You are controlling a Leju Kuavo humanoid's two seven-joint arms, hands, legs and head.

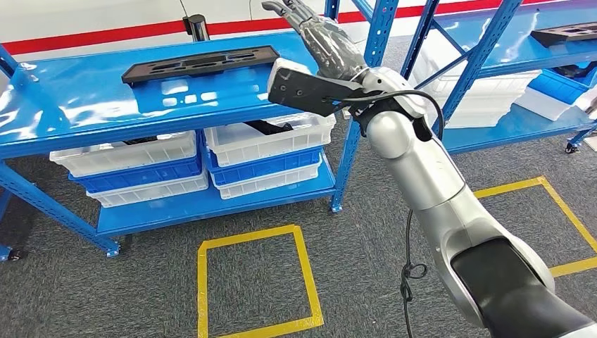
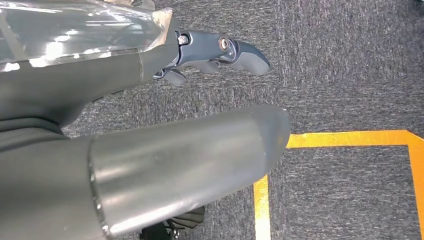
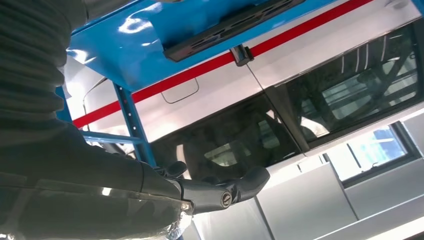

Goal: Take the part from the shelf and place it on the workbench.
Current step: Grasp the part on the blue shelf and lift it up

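A long black part [image 1: 200, 63] with cut-outs lies flat on the top board of the blue shelf [image 1: 84, 105]. My right hand [image 1: 318, 36] is raised at the shelf's right end, to the right of the part and apart from it, fingers stretched out and holding nothing. In the right wrist view the same part [image 3: 230, 25] lies on the blue board beyond my right hand [image 3: 150, 185], whose dark fingers [image 3: 220, 192] are apart and bare. My left hand [image 2: 150, 65] hangs over the grey carpet, fingers [image 2: 220, 52] loosely extended with nothing in them.
White and blue bins [image 1: 267, 144] fill the lower shelf level. A second blue rack [image 1: 507, 42] at the right carries another black part [image 1: 570, 32] and white trays. Yellow tape squares [image 1: 253, 282] mark the grey carpet. A black cable [image 1: 408, 274] hangs from my right arm.
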